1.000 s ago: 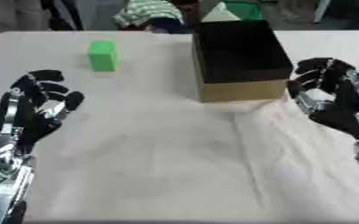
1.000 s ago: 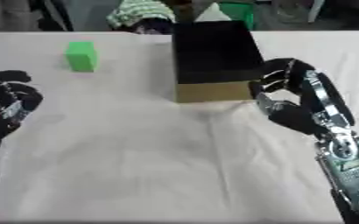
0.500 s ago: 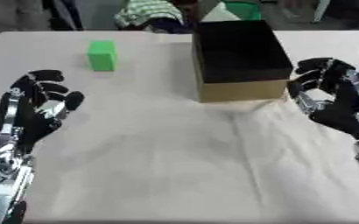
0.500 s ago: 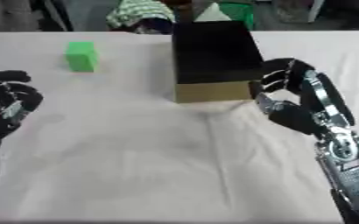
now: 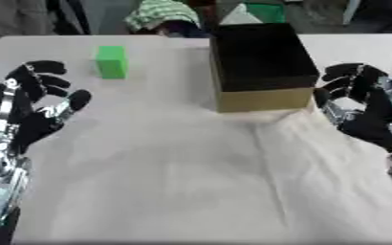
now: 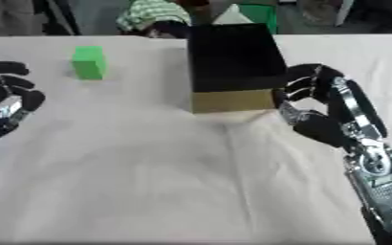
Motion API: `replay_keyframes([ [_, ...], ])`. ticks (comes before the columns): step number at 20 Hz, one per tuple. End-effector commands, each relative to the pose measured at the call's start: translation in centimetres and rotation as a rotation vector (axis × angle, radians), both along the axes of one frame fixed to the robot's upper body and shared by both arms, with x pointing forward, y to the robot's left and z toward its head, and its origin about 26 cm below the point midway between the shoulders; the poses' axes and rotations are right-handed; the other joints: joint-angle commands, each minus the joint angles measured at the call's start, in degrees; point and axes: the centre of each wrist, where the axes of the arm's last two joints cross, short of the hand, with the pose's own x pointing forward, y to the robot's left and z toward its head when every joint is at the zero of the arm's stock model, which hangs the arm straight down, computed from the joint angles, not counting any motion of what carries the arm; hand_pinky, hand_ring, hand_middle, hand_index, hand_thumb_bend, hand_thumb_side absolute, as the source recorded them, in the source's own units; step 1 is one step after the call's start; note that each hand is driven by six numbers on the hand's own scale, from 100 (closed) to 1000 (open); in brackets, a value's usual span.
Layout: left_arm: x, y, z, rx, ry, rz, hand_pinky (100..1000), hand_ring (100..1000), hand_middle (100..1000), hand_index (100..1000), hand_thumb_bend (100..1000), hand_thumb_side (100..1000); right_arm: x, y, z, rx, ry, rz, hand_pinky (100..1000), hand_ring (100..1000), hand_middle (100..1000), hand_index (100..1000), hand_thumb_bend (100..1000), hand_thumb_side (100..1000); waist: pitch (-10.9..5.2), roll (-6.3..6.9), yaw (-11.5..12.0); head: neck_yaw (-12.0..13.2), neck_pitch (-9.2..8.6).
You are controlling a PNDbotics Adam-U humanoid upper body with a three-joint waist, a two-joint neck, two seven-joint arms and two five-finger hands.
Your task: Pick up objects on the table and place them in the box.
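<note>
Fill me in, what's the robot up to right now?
Nothing is being handled yet. A green block sits on the table to the left of the open box, apart from it. The left hand is raised in front of the block, fingers relaxed, holding nothing. The right hand hangs beside the box's right side, also holding nothing.

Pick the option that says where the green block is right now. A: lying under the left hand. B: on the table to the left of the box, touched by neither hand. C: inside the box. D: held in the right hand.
B: the green block lies on the white table left of the box, apart from the left hand and the right hand.
</note>
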Motion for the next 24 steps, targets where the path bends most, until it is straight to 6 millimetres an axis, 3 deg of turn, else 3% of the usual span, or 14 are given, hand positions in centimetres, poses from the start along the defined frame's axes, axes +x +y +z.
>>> replay_keyframes([
  [1,0.8,1.5,2.7,0.138,-0.025,0.013,588,605,623,707,880,472,0.0,-0.2,0.6,-0.011,-0.018,0.005,602,633,634,738,300,273,-0.96,0.08,-0.2,0.0,-0.25],
  [7,3.7,4.0,6.7,0.384,0.009,0.042,615,623,641,726,910,470,-0.1,-0.2,0.5,-0.017,-0.011,0.011,602,633,634,738,301,273,-1.38,0.17,-0.8,0.3,-0.14],
  [12,6.8,5.9,8.7,0.588,0.085,0.078,645,640,655,733,914,431,-0.1,-0.1,0.4,-0.024,-0.003,0.02,603,633,634,738,301,276,-1.71,0.34,-1.6,0.4,-0.25],
  [17,9.7,7.0,9.3,0.717,0.152,0.102,671,660,665,737,908,358,-0.1,-0.1,0.3,-0.03,0.004,0.027,603,633,634,738,300,279,-1.84,0.6,-2.5,0.5,-0.39],
  [24,12.8,7.4,8.7,0.857,0.231,0.158,714,688,673,742,937,293,-0.1,0.1,0.2,-0.038,0.01,0.042,603,633,634,738,299,282,-1.95,0.96,-4.0,0.6,-0.77],
])
